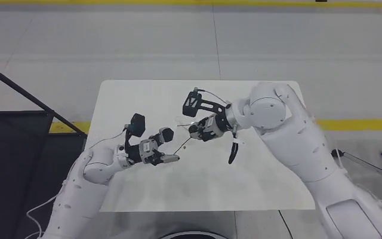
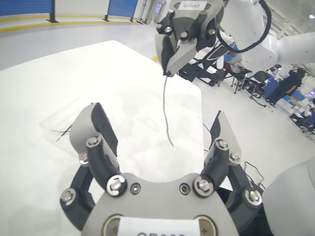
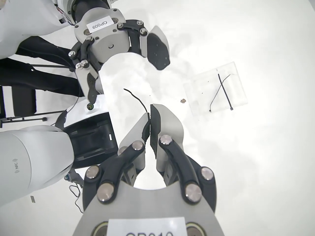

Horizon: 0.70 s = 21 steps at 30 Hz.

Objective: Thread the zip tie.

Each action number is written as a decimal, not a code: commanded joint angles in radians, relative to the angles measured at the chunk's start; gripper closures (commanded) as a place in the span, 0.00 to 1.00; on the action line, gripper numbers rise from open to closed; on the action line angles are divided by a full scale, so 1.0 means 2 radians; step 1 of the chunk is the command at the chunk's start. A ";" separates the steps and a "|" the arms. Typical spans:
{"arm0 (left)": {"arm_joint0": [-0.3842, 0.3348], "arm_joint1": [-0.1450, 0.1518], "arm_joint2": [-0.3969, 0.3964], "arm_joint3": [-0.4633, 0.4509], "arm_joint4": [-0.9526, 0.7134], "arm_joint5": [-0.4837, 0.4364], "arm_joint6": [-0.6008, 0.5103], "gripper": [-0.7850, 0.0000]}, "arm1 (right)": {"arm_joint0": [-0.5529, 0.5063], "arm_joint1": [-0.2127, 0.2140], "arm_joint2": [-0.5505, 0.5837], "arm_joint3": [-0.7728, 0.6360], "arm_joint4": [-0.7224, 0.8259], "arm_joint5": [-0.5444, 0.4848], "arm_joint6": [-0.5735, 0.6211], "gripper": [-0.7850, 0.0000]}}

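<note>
A thin black zip tie [image 2: 164, 104] is pinched at one end by my right gripper [image 2: 169, 72], which is shut on it above the white table [image 1: 250, 179]. Its free end curves out toward my left gripper [image 2: 160, 126], which is open, the tie's tip hanging between and just beyond its two fingers without touching them. In the right wrist view the zip tie [image 3: 136, 96] sticks out of the shut right gripper [image 3: 149, 114] toward the open left gripper [image 3: 125, 69]. In the top view the left gripper [image 1: 167, 147] and right gripper [image 1: 196, 129] face each other near mid-table.
A flat clear tray [image 3: 236, 74] lies on the table beside the grippers, holding two spare black zip ties [image 3: 221, 89]. The same tray [image 2: 56, 121] sits beside my left gripper's finger. A small brown speck [image 3: 182, 101] lies near the tray.
</note>
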 commanded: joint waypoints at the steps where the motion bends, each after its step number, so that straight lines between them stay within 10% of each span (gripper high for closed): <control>1: -0.007 0.002 0.006 0.000 -0.013 0.000 -0.019 0.00 | 0.017 0.003 -0.022 -0.003 0.001 -0.003 -0.003 1.00; 16: -0.002 0.002 0.013 -0.013 -0.004 0.024 -0.007 0.00 | 0.017 0.006 -0.032 -0.012 -0.017 -0.001 -0.016 1.00; 18: -0.005 0.002 0.018 -0.012 -0.003 0.032 -0.004 0.22 | 0.017 0.007 -0.031 -0.019 -0.022 0.003 -0.016 1.00; 21: -0.010 0.002 0.025 -0.008 -0.009 0.041 -0.004 0.27 | 0.017 0.008 -0.032 -0.025 -0.027 0.006 -0.013 1.00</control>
